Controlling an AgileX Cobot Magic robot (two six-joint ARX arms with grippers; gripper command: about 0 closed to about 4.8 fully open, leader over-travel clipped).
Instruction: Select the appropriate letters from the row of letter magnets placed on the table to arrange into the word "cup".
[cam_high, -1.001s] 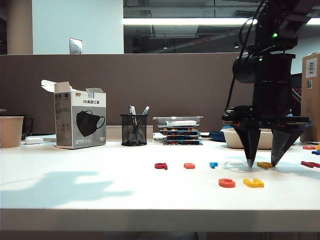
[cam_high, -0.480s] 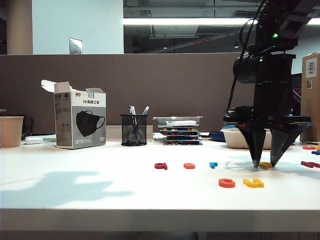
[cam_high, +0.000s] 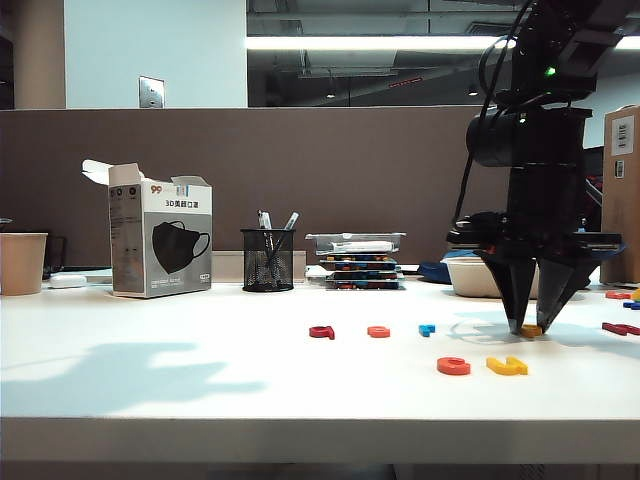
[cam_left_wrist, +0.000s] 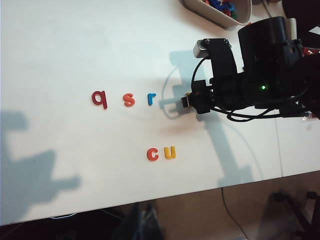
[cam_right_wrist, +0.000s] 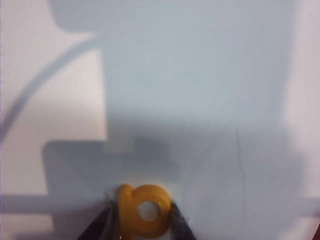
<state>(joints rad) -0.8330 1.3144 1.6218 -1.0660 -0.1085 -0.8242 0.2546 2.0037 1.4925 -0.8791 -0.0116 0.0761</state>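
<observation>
On the white table, an orange-red "c" and a yellow "u" lie side by side near the front. Behind them is the row of letter magnets: dark red "q", orange "s" and blue "r". At the row's right end my right gripper points straight down. Its fingers press both sides of the yellow "p", which lies flat on the table. The left wrist view looks down on "c" and "u". My left gripper is only a dark blur there.
A mask box, a mesh pen holder and a paper cup stand at the back left. Stacked trays and a pale bowl sit behind the row. More loose letters lie at the far right.
The right gripper's fingers have drawn together from a wide stance until they meet the sides of the yellow "p". Neither arm has shifted.
</observation>
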